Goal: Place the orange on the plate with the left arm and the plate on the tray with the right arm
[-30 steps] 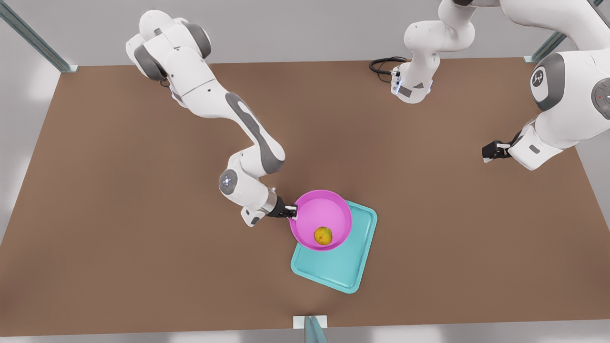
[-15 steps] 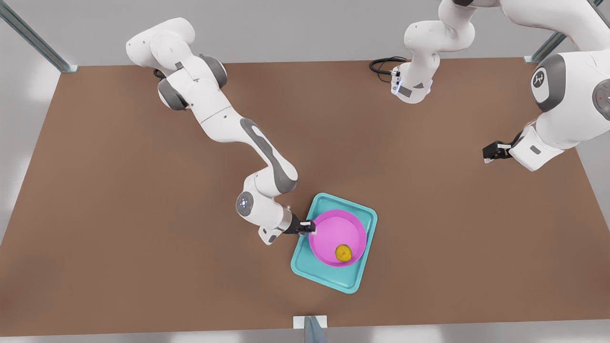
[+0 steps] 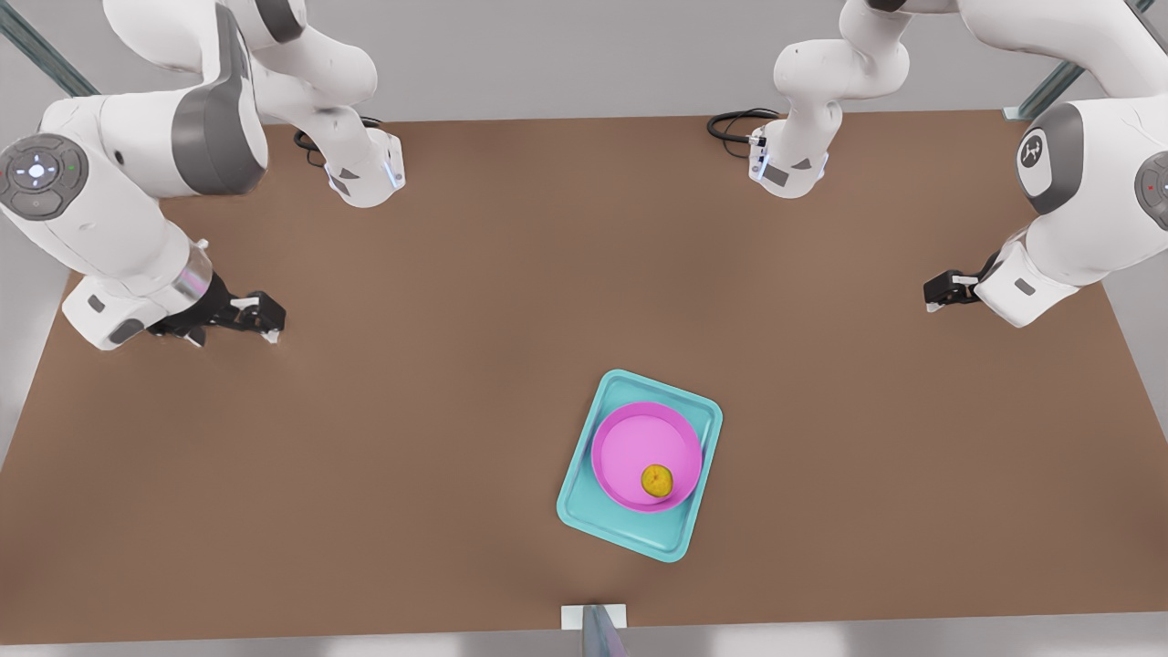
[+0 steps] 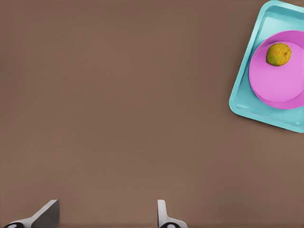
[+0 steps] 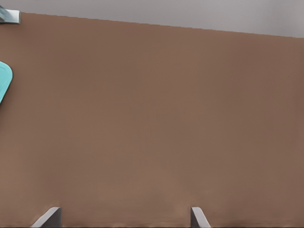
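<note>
The orange (image 3: 657, 480) is sitting in the pink plate (image 3: 630, 447), on the side facing away from the right gripper (image 3: 265, 319), and the plate is lying flat inside the teal tray (image 3: 639, 538). The right gripper is hovering over the brown table (image 3: 474, 274) well apart from the tray, fingers spread wide and gripping nothing. The left gripper (image 3: 935, 292) is waiting on the tray's other side, equally wide and empty, with nothing but bare table lying between either gripper and the tray.

Brown table (image 3: 456, 438) with the teal tray (image 3: 675, 538) flat on it (plate-laden), near the front edge
</note>
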### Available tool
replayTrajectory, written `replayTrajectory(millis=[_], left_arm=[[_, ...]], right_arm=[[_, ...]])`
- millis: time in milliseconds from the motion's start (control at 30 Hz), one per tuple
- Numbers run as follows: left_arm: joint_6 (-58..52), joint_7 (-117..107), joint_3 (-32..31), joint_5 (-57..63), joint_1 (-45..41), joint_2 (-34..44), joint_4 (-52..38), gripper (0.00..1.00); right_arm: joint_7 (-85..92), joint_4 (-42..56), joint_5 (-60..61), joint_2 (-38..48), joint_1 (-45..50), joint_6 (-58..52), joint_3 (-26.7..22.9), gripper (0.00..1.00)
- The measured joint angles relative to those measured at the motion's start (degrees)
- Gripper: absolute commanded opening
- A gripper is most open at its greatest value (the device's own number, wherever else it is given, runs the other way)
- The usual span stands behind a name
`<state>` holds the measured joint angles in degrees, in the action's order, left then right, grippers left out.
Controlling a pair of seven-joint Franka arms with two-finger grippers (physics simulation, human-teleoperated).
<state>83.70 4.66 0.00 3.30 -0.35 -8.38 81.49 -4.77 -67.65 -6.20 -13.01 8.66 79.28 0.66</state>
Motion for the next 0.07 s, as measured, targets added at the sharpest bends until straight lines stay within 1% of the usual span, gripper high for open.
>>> replayTrajectory(millis=[67], left_arm=[[0.0,0.0,0.0,-0.1,0.0,0.0,0.0,1.0]], right_arm=[[1.2,-1.9,-2.2,2.0,-0.7,-3.9,0.8,1.0]])
